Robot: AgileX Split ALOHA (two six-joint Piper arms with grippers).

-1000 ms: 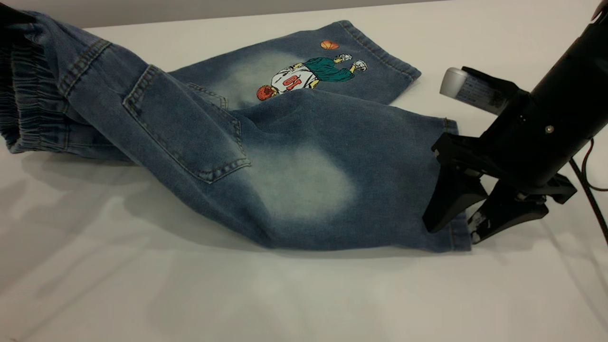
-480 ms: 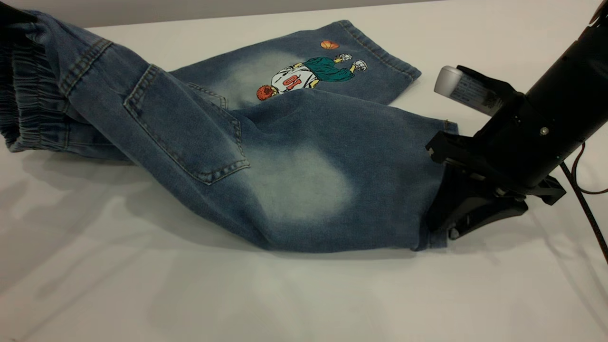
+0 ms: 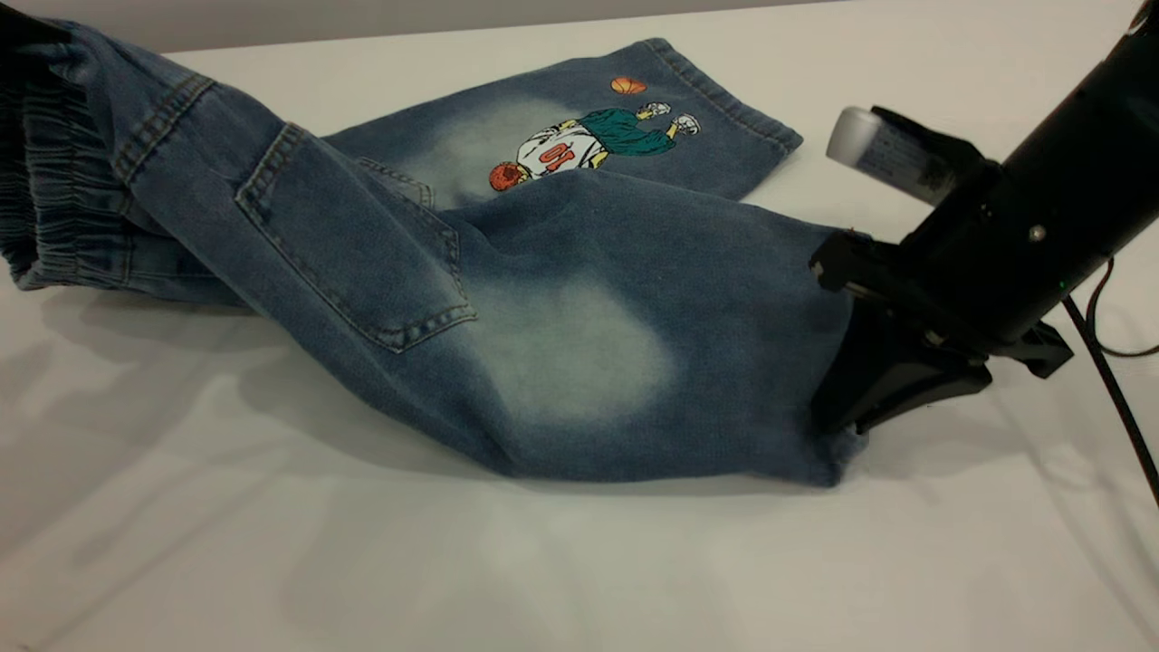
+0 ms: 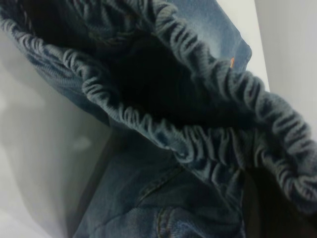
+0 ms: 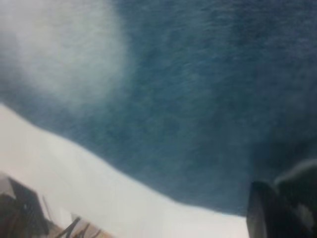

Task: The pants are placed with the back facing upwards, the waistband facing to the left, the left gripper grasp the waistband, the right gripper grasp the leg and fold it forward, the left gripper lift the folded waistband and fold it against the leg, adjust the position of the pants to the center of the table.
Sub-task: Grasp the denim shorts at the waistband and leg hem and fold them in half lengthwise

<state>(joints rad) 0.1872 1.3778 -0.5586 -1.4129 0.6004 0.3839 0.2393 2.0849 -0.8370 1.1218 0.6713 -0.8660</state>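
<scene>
On the table (image 3: 579, 561), the pants (image 3: 507, 299) are spread back side up, the waistband (image 3: 45, 208) raised off the surface at the exterior view's left edge. No containers are seen here, apart from the back patch pockets (image 3: 362, 244), and nothing can be seen inside them. The only readable writing is a red "10" on the printed player's jersey (image 3: 554, 156) on the far leg; the print on the white-grey labelled block (image 3: 883, 154) can't be made out. The right gripper (image 3: 838, 421) is clamped tight on the hem end of the leg (image 3: 579, 349) — the plain one with the pale oval. The left gripper (image 3: 23, 27) is barely seen at the top left corner by the gathered band, so its grip can't be told.
</scene>
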